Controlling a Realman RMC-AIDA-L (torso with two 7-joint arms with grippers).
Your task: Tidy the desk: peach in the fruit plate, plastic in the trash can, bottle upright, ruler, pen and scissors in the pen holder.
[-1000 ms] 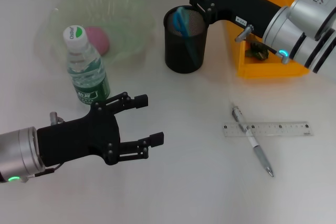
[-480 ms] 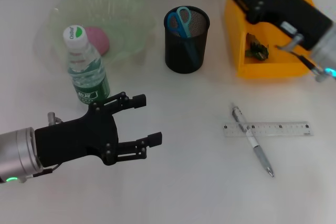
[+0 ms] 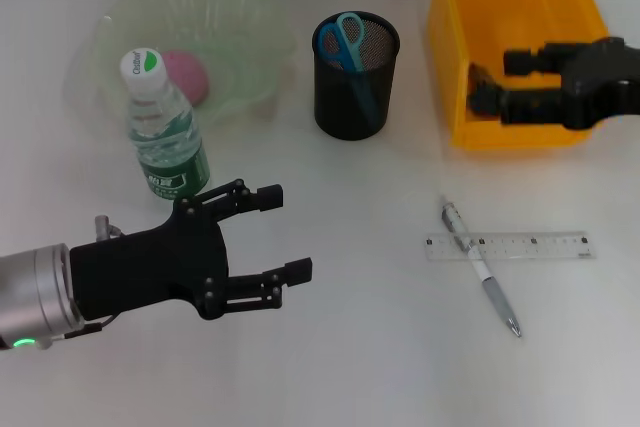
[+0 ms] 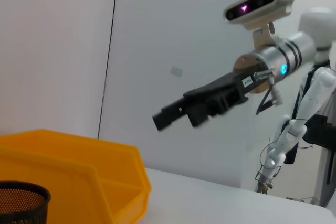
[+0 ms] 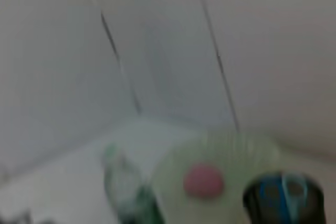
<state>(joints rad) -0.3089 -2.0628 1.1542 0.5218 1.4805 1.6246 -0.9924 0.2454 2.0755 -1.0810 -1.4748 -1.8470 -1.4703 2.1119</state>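
Head view: left gripper (image 3: 277, 231) spread wide, empty, low over the worktop (image 3: 350, 347) near the upright bottle (image 3: 164, 128); peach (image 3: 186, 76) in the plate (image 3: 240, 17); scissors (image 3: 343, 37) in the holder (image 3: 355, 75); pen (image 3: 480, 267) crossing the ruler (image 3: 509, 246); right gripper (image 3: 488, 80) released, over the bin (image 3: 500, 7)

Left wrist: right gripper (image 4: 178, 113) aloft above bin (image 4: 79, 166)

Right wrist: blurred peach (image 5: 203, 179), holder (image 5: 283, 200)

A pink peach (image 5: 203, 180) lies in a pale green fruit plate (image 5: 247, 148). Just beside the plate stands a dark pen holder (image 5: 283, 203) with blue-handled scissors (image 5: 283, 191) in it. A green-labelled bottle (image 5: 128, 192) stands upright on the plate's other side.
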